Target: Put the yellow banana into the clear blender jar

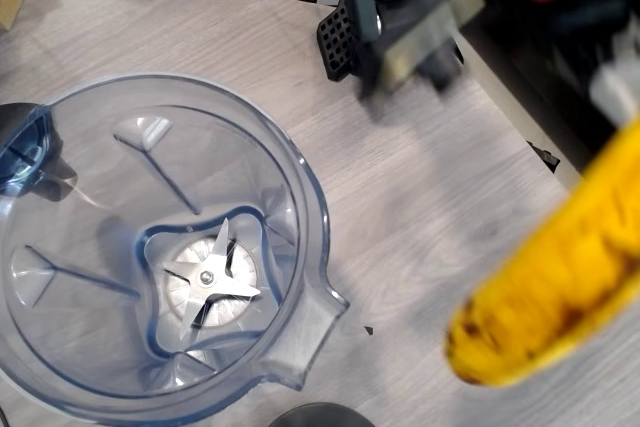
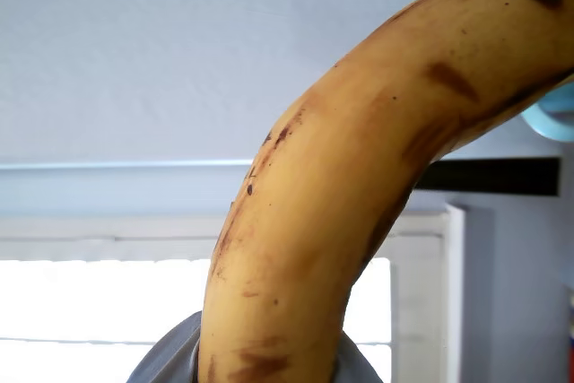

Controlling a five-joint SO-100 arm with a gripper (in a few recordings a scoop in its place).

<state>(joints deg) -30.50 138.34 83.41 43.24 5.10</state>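
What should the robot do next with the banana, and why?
Probably carry the banana leftward in the overhead view until it hangs over the jar. Right now it is lifted up at the right side, over the bare table, well clear of the jar's rim. The jar stands open with only its blade inside. The wrist view shows the banana close up, seemingly held.

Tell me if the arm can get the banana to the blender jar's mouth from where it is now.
Probably yes. The yellow banana is lifted close under the overhead camera, right of the clear blender jar. The jar's mouth is open, with only the blade inside, and bare table lies between.
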